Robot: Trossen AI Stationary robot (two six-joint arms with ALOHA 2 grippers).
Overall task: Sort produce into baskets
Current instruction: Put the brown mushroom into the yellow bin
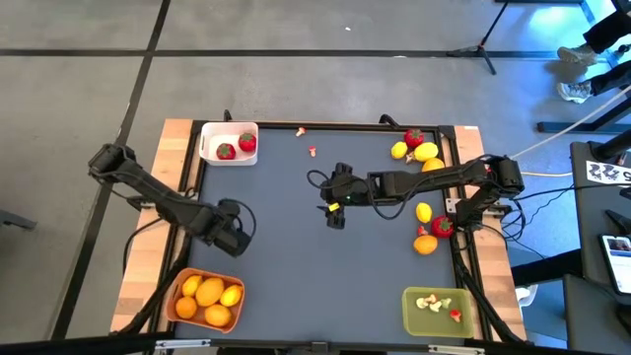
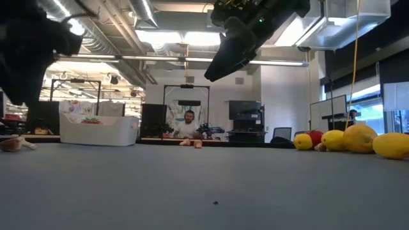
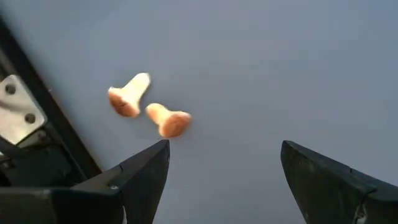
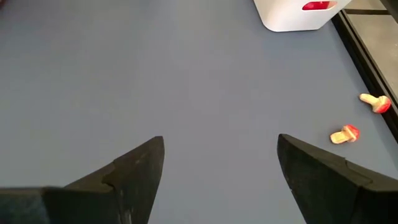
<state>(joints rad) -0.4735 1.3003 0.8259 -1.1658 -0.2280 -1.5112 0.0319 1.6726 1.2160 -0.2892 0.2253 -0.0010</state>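
My left gripper (image 1: 235, 235) hangs open over the mat's near left part, pointing down. In its wrist view two small pale, brown-capped bits (image 3: 130, 99) (image 3: 168, 121) lie on the mat just beyond its fingers (image 3: 224, 168). My right gripper (image 1: 335, 209) hovers open above the mat's middle (image 4: 221, 162), over bare mat. Lemons (image 1: 426, 151), oranges (image 1: 425, 244) and strawberries (image 1: 442, 227) lie along the right side. The white basket (image 1: 229, 143) holds two strawberries, the orange basket (image 1: 207, 299) holds citrus, and the green basket (image 1: 437, 309) holds small bits.
Two tiny red-capped bits (image 4: 344, 134) (image 4: 375, 102) lie near the far edge, right of the white basket. A black frame (image 3: 37, 124) borders the mat beside my left gripper. In the low view a person (image 2: 189, 124) sits far behind the table.
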